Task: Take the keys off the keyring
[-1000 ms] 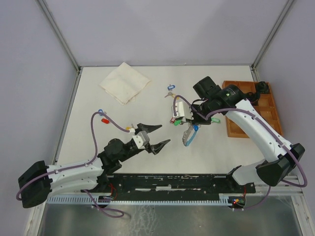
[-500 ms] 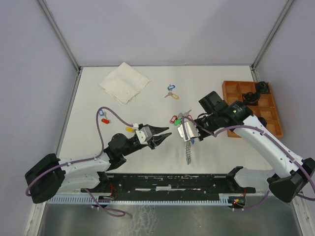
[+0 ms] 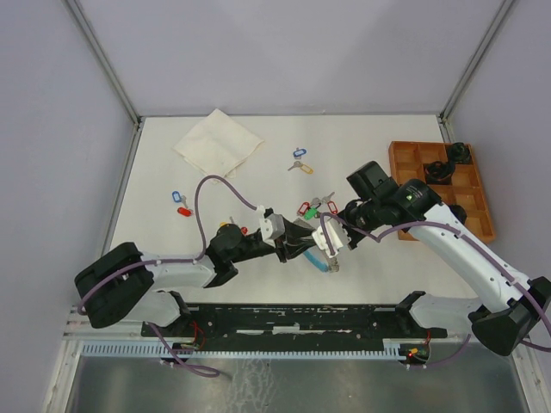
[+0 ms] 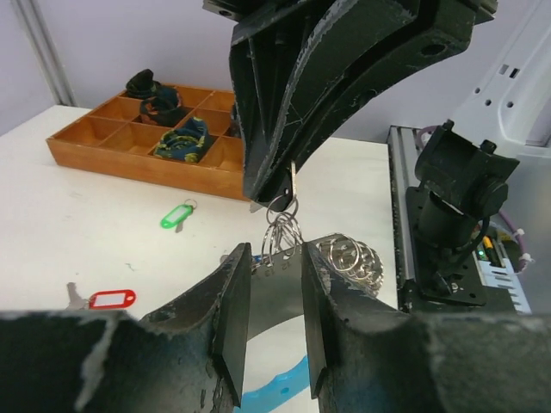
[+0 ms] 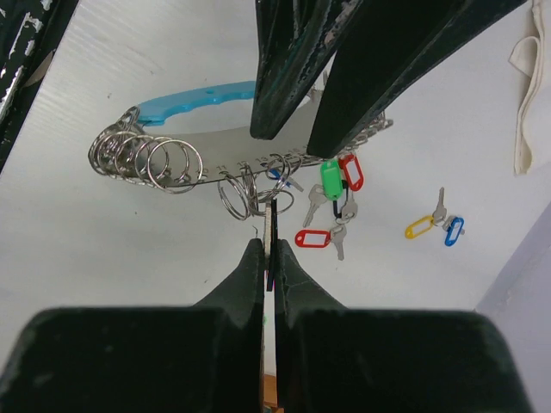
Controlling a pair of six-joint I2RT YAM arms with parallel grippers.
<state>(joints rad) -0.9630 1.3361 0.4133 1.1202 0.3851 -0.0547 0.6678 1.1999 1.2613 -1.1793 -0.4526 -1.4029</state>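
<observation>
Over the table [image 3: 172, 249] near its front middle, the left gripper [image 4: 274, 258] has its fingers half closed around the grey strip [image 5: 219, 155]. The right gripper [image 5: 269, 249] is closed tight on one thin key [image 5: 270, 225] hanging from the small rings [image 5: 244, 185], and the tagged keys [image 5: 331, 185] lie on the table below.

left gripper [image 4: 274, 284]: swung right to the table's middle, jaws narrowed from wide around keyring [image 5: 194, 96] | right gripper [image 5: 269, 246]: brought its pinched key [image 4: 290, 182] and keyring toward the near edge
</observation>
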